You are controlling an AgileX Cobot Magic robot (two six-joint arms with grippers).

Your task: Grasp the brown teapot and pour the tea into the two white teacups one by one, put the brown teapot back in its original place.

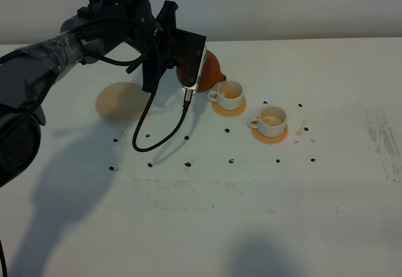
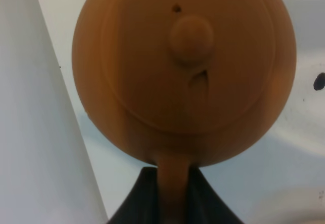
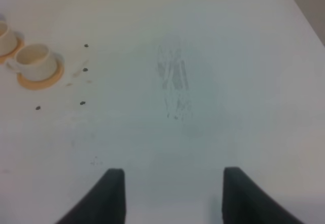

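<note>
My left gripper (image 1: 202, 76) is shut on the loop handle of the brown teapot (image 1: 213, 68), which hangs above the table, tipped toward the left white teacup (image 1: 230, 91). The left wrist view looks onto the teapot's (image 2: 183, 66) lid and knob, with the handle pinched between the dark fingers (image 2: 139, 203). The spout is hidden there. Amber tea (image 1: 231, 90) shows in the left cup. The right white teacup (image 1: 272, 117) looks pale inside. The beige disc, the original place (image 1: 120, 101), lies bare at left. My right gripper (image 3: 172, 183) is open over bare table.
Each cup stands on an orange-tan coaster (image 1: 227, 108) (image 1: 270, 134). A black cable (image 1: 164, 132) hangs from the left arm onto the table. Small black marks (image 1: 231, 161) dot the white tabletop. Both cups (image 3: 34, 61) lie far off in the right wrist view.
</note>
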